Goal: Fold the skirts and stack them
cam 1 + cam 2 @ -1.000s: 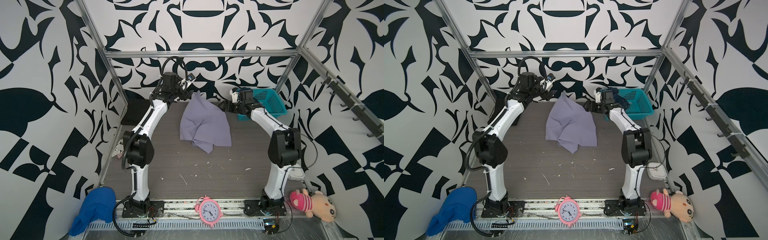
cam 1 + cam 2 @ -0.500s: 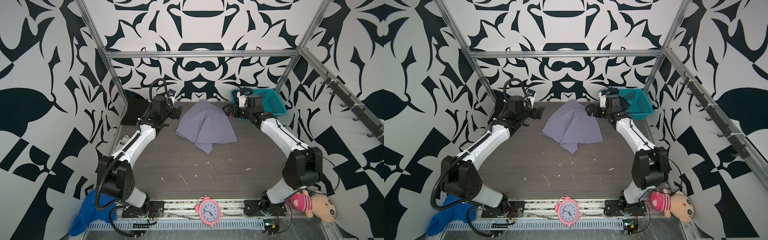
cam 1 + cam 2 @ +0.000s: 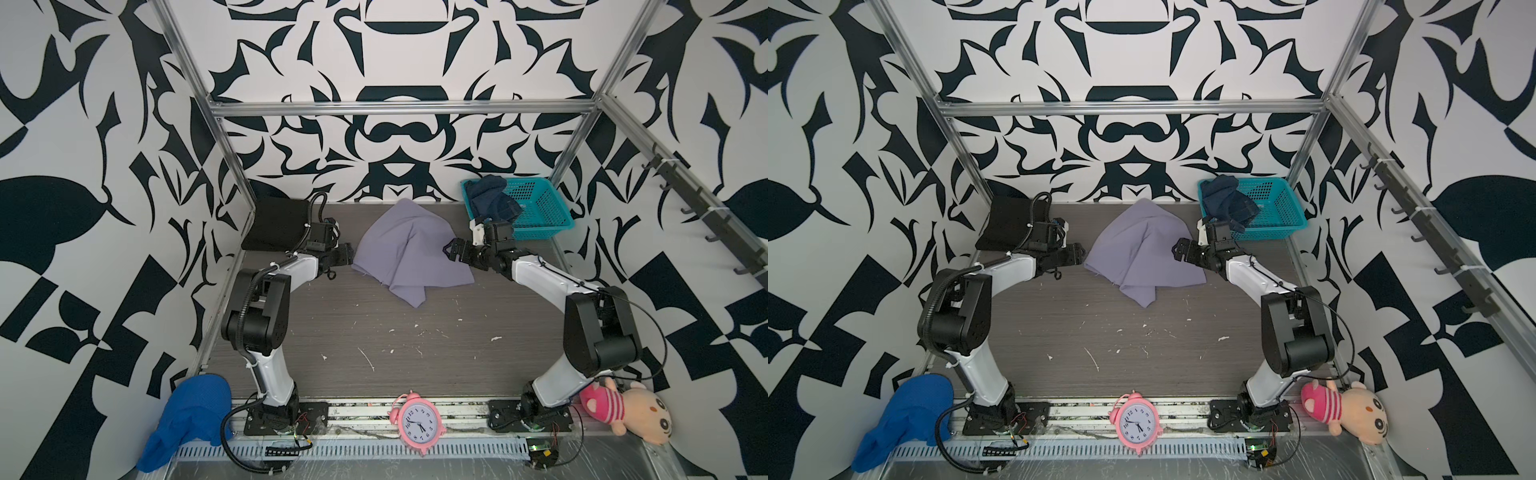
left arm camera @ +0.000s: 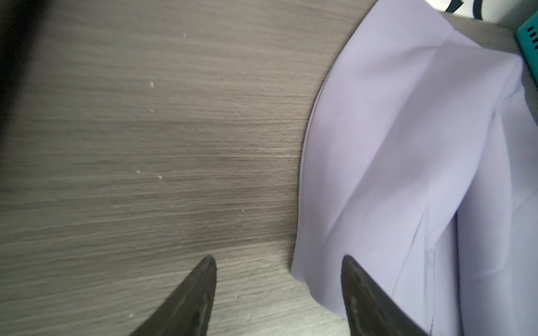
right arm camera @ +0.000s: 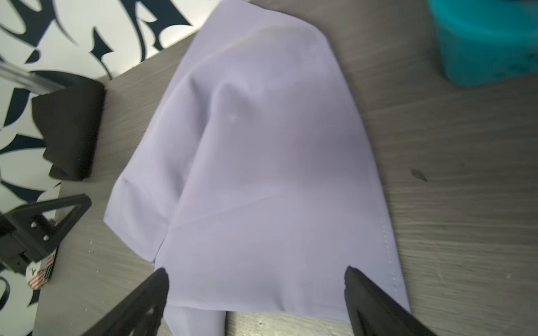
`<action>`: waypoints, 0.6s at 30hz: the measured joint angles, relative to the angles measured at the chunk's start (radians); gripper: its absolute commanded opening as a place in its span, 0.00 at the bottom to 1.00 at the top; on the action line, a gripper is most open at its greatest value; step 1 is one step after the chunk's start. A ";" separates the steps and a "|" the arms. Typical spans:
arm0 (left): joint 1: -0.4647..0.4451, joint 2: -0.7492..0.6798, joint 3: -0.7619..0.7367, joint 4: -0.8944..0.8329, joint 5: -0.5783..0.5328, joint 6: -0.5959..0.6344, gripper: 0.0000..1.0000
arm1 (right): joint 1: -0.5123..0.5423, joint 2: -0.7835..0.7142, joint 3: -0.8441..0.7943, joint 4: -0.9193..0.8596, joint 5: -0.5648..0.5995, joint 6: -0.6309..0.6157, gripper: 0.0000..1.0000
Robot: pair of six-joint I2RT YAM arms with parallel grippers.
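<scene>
The lavender skirt (image 3: pixel 407 249) (image 3: pixel 1142 249) lies crumpled on the table at the back middle. My left gripper (image 3: pixel 347 253) (image 3: pixel 1077 255) is low at its left edge. In the left wrist view it (image 4: pixel 278 261) is open, with the skirt's corner (image 4: pixel 314 279) between the fingers. My right gripper (image 3: pixel 451 249) (image 3: pixel 1177 251) is open over the skirt's right edge (image 5: pixel 262 203), nothing pinched (image 5: pixel 256 272). The black skirt (image 3: pixel 278 224) (image 5: pixel 70 131) lies folded at the back left. The denim skirt (image 3: pixel 492 199) (image 3: pixel 1229 199) lies in the basket.
A teal basket (image 3: pixel 540 208) (image 3: pixel 1275 208) stands at the back right corner. At the front edge lie a bright blue cloth (image 3: pixel 191 411), a pink clock (image 3: pixel 417 424) and a plush toy (image 3: pixel 619 411). White crumbs dot the table (image 3: pixel 374 332).
The lavender skirt, partly in the air between the grippers a second ago, has dropped onto the table. Both arms have come down, and the grippers are now low at its two sides.
</scene>
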 measured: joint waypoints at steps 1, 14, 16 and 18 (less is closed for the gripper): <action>-0.002 0.010 0.003 0.001 0.008 -0.004 0.70 | -0.008 0.003 -0.007 -0.004 0.006 0.013 0.99; -0.006 0.109 0.089 -0.007 0.079 -0.036 0.31 | -0.093 0.097 -0.098 0.008 0.001 0.122 0.90; -0.006 0.109 0.098 -0.009 0.084 -0.040 0.18 | -0.092 0.098 -0.112 0.027 -0.003 0.131 0.81; -0.006 0.109 0.105 -0.008 0.090 -0.039 0.10 | -0.092 0.097 -0.135 0.049 -0.011 0.140 0.64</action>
